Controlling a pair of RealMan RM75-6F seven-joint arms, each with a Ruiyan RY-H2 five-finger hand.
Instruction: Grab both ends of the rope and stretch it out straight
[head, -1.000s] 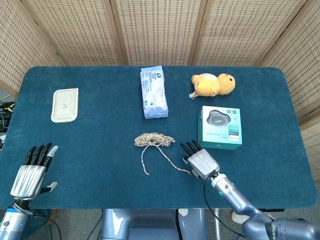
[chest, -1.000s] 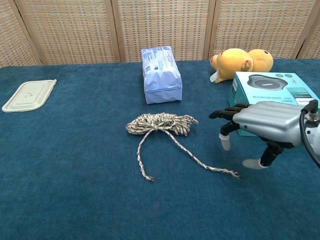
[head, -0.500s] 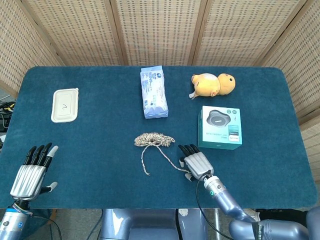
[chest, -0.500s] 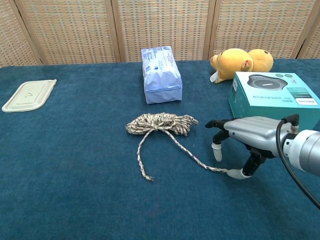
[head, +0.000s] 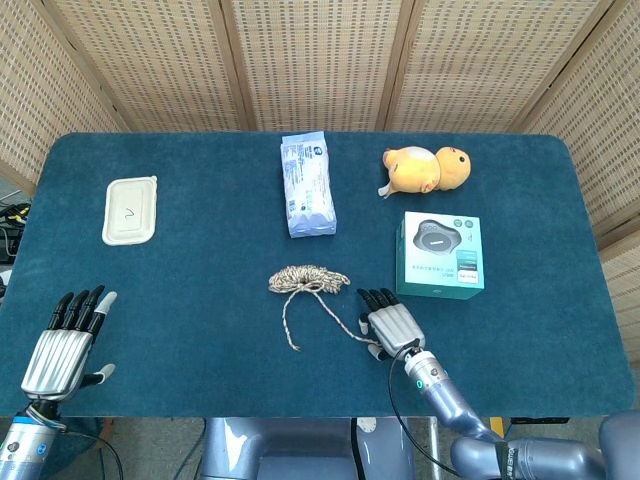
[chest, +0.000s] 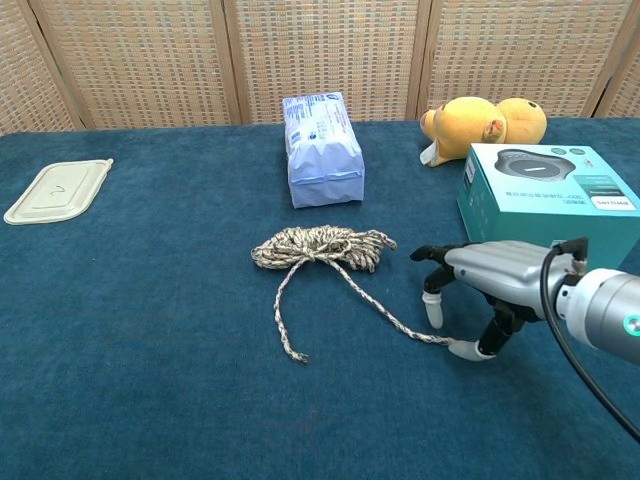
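The speckled rope (head: 305, 280) lies mid-table as a small coil (chest: 320, 247) with two loose ends trailing toward me. One end (chest: 297, 355) stops at the front centre. The other end (chest: 440, 341) runs right, under my right hand (chest: 495, 275). That hand (head: 393, 325) hovers low over this end, fingers spread and pointing down; its thumb tip touches the table right beside the rope tip, and nothing is pinched. My left hand (head: 65, 345) hovers flat and open above the near left edge, far from the rope, and shows only in the head view.
A teal box (chest: 545, 190) stands just behind my right hand. A yellow plush toy (chest: 485, 123) and a blue wipes pack (chest: 322, 148) lie at the back. A white lidded container (chest: 57, 190) sits far left on the blue tablecloth (head: 200, 260).
My right hand has shifted left and lowered onto the rope's right end, its thumb now beside the tip. The left hand and the rope have not moved.
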